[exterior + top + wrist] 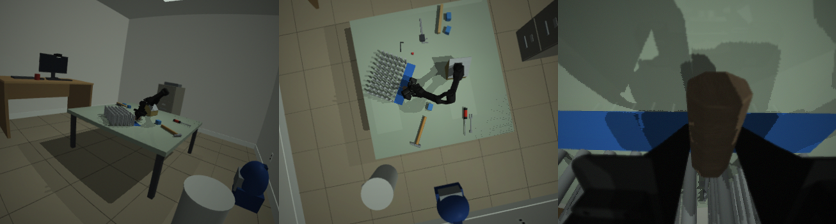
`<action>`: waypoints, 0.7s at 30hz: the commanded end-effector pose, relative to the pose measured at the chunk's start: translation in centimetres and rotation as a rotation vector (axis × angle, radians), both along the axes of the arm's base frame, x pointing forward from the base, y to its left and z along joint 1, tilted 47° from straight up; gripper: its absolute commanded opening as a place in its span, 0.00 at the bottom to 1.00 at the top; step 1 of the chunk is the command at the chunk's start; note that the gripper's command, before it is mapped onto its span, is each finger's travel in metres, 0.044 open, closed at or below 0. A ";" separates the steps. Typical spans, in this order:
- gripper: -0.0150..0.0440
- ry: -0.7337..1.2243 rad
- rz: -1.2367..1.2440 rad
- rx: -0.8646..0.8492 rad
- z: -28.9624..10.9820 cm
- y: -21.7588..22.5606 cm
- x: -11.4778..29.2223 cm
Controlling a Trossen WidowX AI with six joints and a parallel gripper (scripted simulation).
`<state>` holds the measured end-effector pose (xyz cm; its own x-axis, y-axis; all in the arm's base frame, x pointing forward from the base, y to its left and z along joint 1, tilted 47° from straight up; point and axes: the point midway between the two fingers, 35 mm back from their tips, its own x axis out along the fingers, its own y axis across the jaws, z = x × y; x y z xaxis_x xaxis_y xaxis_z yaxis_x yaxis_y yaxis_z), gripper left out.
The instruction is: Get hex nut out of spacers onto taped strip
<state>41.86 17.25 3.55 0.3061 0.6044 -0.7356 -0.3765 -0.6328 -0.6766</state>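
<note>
Brown-handled tool (717, 127) is sitting clamped in the hand (408, 90), which is hovering over the blue taped strip (409, 70) — shaft seemingly reaching among the spacers (384, 73) toward the unseen nut.

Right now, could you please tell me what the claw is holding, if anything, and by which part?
The claw is shut on a tool with a brown wooden handle, gripped by that handle; its working end is hidden.

Brown wooden tool handle (717, 127) clamped between my fingers, pointing ahead — blue taped strip (407, 74) right under my gripper (407, 90), grey upright spacers (384, 75) standing just beyond it — nut hidden.
</note>
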 end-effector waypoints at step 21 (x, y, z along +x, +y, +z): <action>0.25 0.007 -0.007 -0.001 -0.9 0.9 -0.4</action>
